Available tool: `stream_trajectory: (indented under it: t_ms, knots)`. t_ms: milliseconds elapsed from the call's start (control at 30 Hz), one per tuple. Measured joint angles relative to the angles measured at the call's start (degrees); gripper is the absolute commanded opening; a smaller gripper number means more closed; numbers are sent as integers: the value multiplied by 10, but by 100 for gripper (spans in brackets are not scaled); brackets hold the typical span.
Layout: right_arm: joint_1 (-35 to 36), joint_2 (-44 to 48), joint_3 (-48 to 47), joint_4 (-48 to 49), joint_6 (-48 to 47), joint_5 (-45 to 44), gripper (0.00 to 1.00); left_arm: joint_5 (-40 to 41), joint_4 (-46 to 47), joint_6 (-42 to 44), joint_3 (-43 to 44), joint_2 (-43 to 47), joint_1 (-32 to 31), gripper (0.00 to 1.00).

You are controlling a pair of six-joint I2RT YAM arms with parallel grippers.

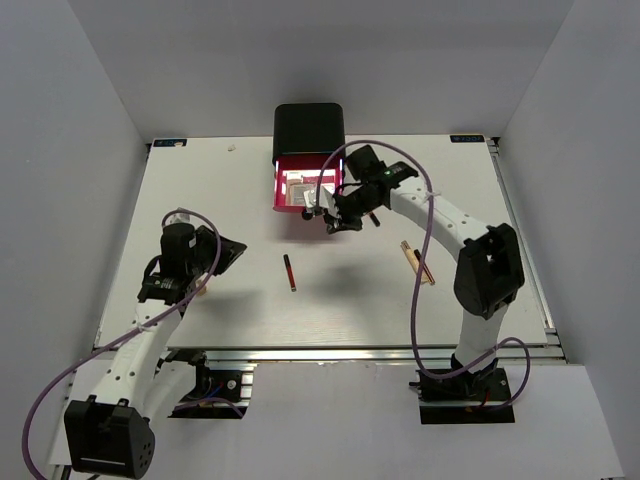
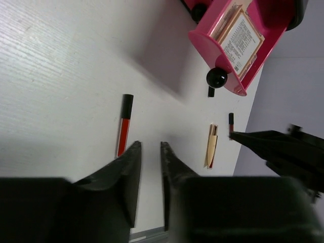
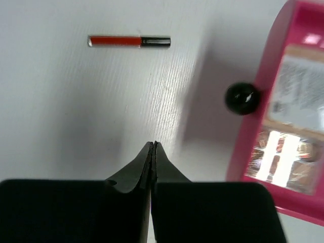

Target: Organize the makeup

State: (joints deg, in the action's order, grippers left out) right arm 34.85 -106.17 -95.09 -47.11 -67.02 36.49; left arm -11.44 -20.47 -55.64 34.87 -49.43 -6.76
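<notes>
The left gripper is being held slightly spread, empty. 1 red stick is lying mid-table. Palettes are being kept in the far pink drawer. The right gripper is being held pressed together, empty, beside it. 1 beige stick is lying right.

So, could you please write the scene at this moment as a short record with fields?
box: black box at the far side of the table, its pink drawer pulled out
in drawer: flat palettes
red stick: lying on the table in front of the drawer
beige sticks: lying on the table, to the right
left gripper: fingers slightly apart, empty
right gripper: shut, empty, near the drawer's black knob
</notes>
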Motion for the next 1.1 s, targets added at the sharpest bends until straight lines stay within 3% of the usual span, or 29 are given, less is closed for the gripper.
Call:
stream_trajectory:
  t_ms: [200,367,533,733,1100]
  knots:
    - [17,-26,86,145,133,-150,0,-19,28,10,8,-21,0,65]
    - [43,-29,141,350,228,-305,0,-30,44,22,33,-43,0,67]
    - [62,-25,195,478,271,-373,0,-32,60,24,36,-45,0,68]
    - [65,-30,192,525,305,-418,0,-37,76,22,35,-51,0,68]
    - [64,-72,83,560,326,-434,0,-46,100,22,35,-91,0,68]
